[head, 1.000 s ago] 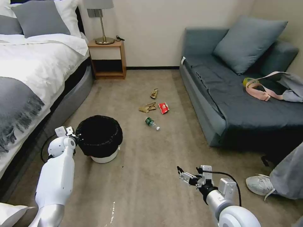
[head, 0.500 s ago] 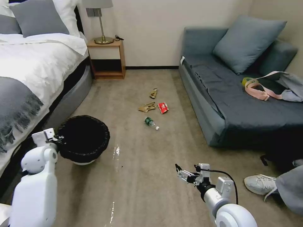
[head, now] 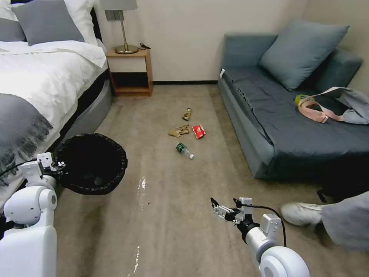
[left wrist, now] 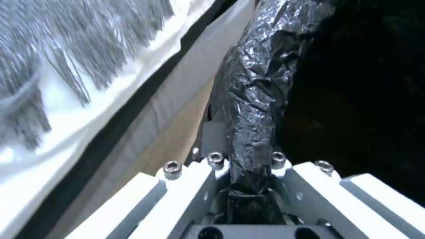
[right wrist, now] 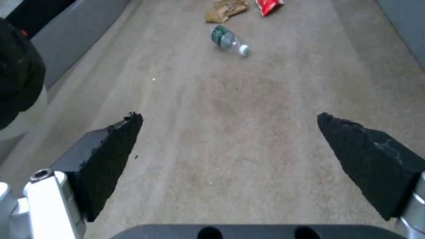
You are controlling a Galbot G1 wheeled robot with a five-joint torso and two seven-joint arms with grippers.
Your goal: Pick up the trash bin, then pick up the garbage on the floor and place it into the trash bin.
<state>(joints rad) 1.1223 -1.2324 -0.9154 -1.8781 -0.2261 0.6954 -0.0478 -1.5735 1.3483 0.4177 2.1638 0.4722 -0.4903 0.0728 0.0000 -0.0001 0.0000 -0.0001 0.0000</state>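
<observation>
Up-frame from our spread right claw point(head: 213, 205) lies the plastic bottle point(head: 184, 149) (cap toward us); left claw point(head: 58, 166) grips the trash bin point(head: 91, 163).

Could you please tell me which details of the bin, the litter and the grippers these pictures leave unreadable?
- Trash bin: its pale base is hidden by the bag-lined rim in the head view, and its dark inside cannot be read.
- Left gripper: the black bag covers its contact in the left wrist view.
- Red packet: cut off by the right wrist view's edge.
- Bottle: label print too small.
- Right gripper: open, nothing hidden.
</observation>
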